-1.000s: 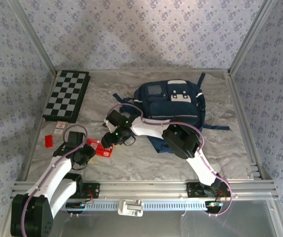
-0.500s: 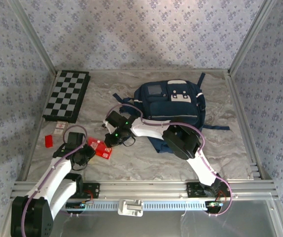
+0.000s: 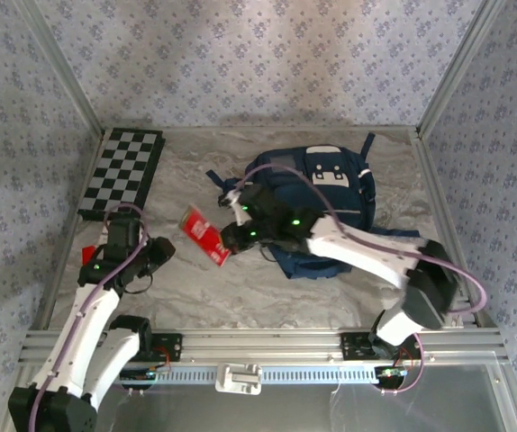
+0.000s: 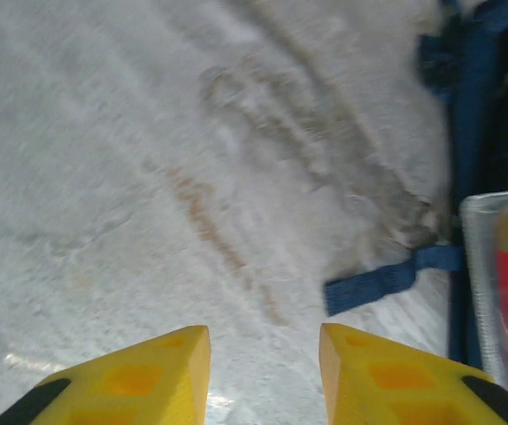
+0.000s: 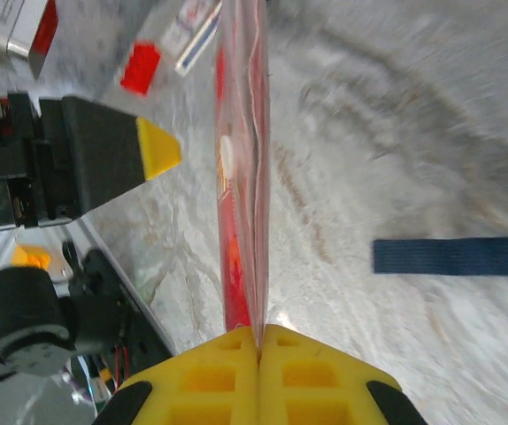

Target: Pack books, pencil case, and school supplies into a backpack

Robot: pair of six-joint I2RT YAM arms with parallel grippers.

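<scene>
We log: right arm [image 3: 367, 256] reaches left from bent elbow at right; right gripper [image 5: 259, 332] fingers pressed together on pencil case [image 5: 241, 221] edge. Left arm [image 3: 92, 301] angled up from base, wrist turned right; left gripper [image 4: 265, 354] fingers parted, nothing between.

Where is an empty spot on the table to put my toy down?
The widest bare marble lies along the near edge of the table, between the two arms. A smaller patch sits between the checkered board and the backpack. It is crowded where the right gripper holds the pencil case near the left gripper.
</scene>
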